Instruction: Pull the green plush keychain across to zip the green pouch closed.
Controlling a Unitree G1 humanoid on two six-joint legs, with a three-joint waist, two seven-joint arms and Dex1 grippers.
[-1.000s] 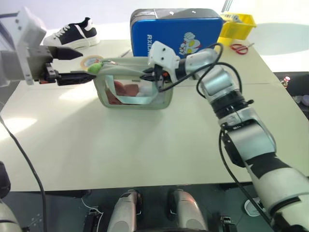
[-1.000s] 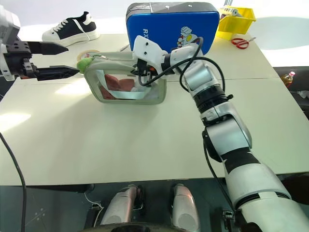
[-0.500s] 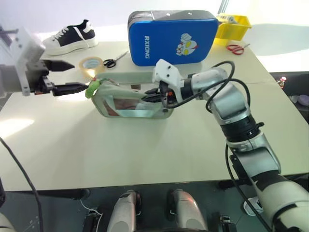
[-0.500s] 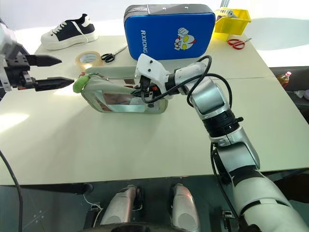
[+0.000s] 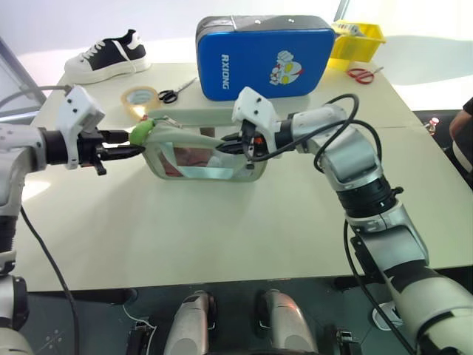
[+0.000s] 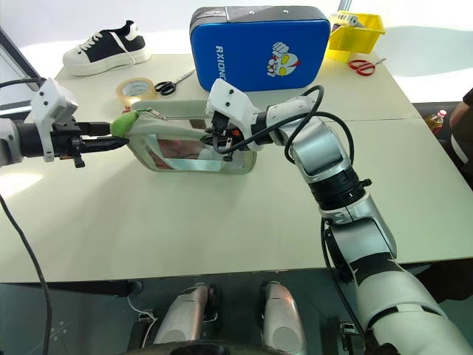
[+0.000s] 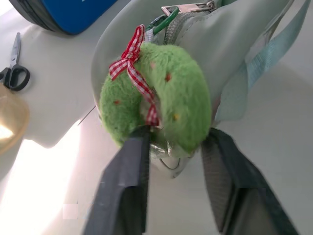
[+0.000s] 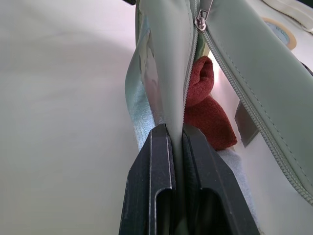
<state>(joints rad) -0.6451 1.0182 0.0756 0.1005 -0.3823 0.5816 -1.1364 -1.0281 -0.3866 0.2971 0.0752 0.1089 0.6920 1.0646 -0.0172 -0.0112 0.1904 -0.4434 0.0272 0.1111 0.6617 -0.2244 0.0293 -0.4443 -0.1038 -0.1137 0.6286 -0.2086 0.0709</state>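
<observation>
The green pouch [image 5: 208, 164] stands on the table with its top zipper open and a reddish cloth [image 8: 205, 110] showing inside. The green plush keychain [image 7: 161, 93], with a red checked bow, hangs at the pouch's left end. My left gripper [image 7: 176, 136] is shut on the keychain, one finger on each side of its lower half. My right gripper [image 8: 178, 131] is shut on the pouch's fabric edge beside the zipper, at the pouch's right end [image 5: 228, 146].
A large blue case [image 5: 262, 55] stands just behind the pouch. A tape roll [image 5: 139, 96], black scissors [image 5: 174, 90] and a shoe [image 5: 111, 50] lie at the back left. A yellow bin [image 5: 360, 41] and red scissors [image 5: 362, 72] are at the back right. A person [image 5: 464, 126] is at the right edge.
My left gripper sank and came in to the pouch's left end, then closed on the plush keychain. The pouch came down to the table a second ago, and the right gripper kept its grip.
</observation>
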